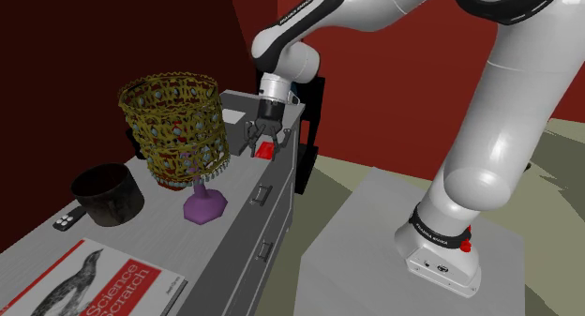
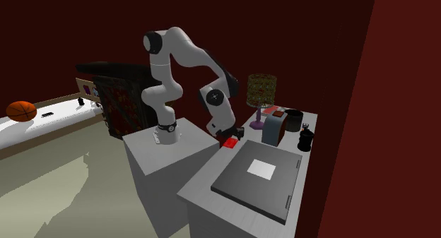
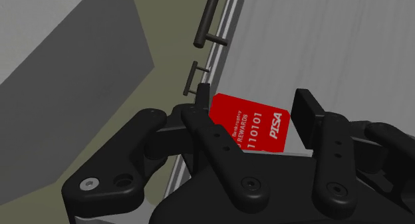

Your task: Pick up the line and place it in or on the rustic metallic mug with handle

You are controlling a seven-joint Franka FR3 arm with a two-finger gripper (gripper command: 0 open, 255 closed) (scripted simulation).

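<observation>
A red card printed "REWARDS" and "PISA" lies flat on the grey dresser top, close to its front edge. My gripper hangs just above it, open, one black finger on each side of the card; I cannot tell whether they touch it. From the shoulder view the gripper stands over the red card at the dresser's far end. The dark mug sits well towards the shoulder view's left, beside a lamp. In the second exterior view the card is under the gripper, with the mug farther back.
A lamp with a gold patterned shade and purple foot stands between the card and the mug. A book and a small remote lie near the mug. A closed grey laptop lies on the dresser. Drawer handles line the front.
</observation>
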